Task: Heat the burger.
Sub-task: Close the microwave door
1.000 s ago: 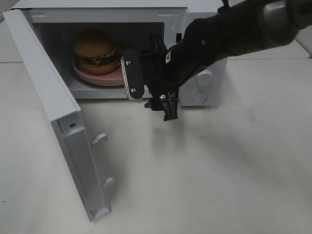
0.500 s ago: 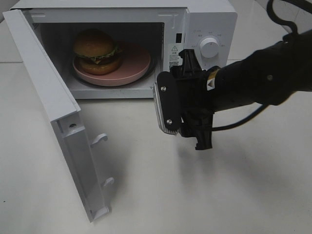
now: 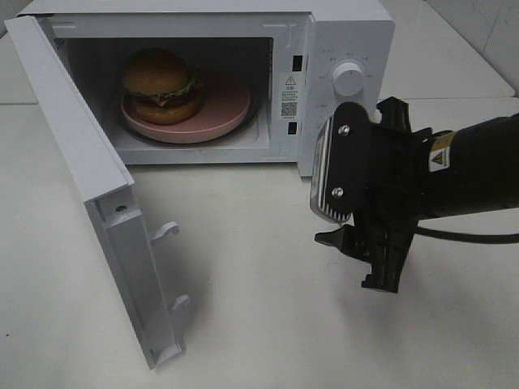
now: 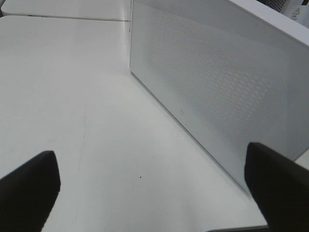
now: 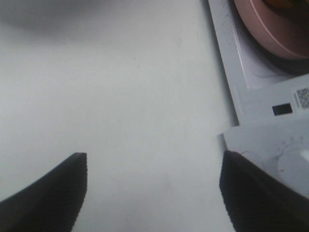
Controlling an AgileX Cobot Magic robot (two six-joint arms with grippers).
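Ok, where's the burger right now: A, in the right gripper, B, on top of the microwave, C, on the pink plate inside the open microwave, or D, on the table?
C: the burger sits on the pink plate inside the microwave, whose door stands open.

The microwave [image 3: 357,49] stands at the back of the table [image 3: 268,324], and its door [image 3: 81,154] is swung open to the left. Inside the chamber the burger [image 3: 160,85] sits on a plate [image 3: 223,109], on the left part of it. The dial [image 3: 349,79] is on the panel to the right of the chamber. The right gripper [image 3: 357,223] hangs over the table in front of this panel, to the right of the opening.
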